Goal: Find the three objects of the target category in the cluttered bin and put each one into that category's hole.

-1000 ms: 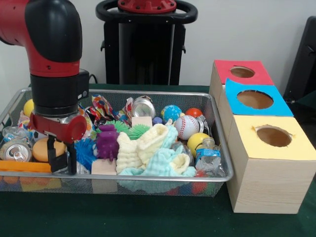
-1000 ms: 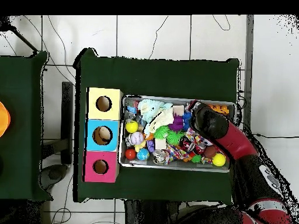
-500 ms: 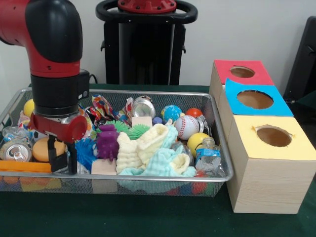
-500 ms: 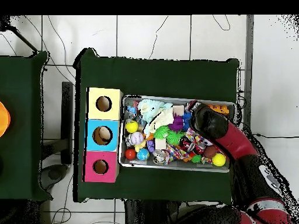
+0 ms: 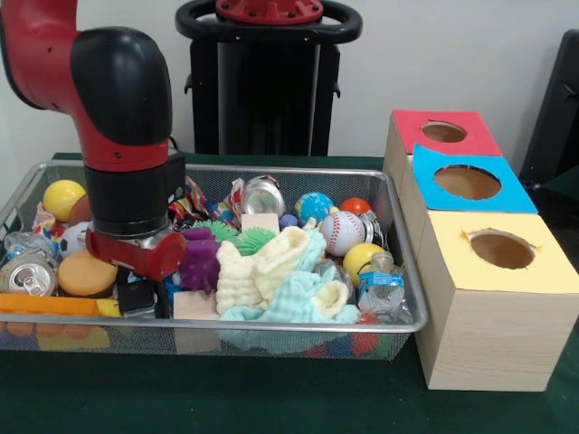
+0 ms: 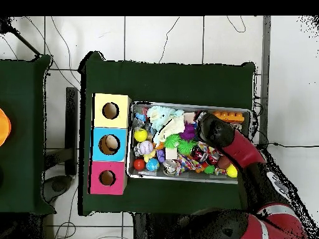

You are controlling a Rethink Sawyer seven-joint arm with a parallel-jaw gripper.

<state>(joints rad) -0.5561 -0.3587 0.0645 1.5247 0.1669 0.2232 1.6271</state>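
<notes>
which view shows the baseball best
The front view: the baseball sits unobstructed in the bin, red stitching clear. Overhead it is only a small pale ball near the boxes.

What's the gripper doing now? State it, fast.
Gripper: low in the bin beside the purple toy; open or closed cannot be told.

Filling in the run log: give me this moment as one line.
phase: searching | gripper: low in wire bin, near side, beside purple spiky toy | grip: unclear | red hole: empty
</notes>
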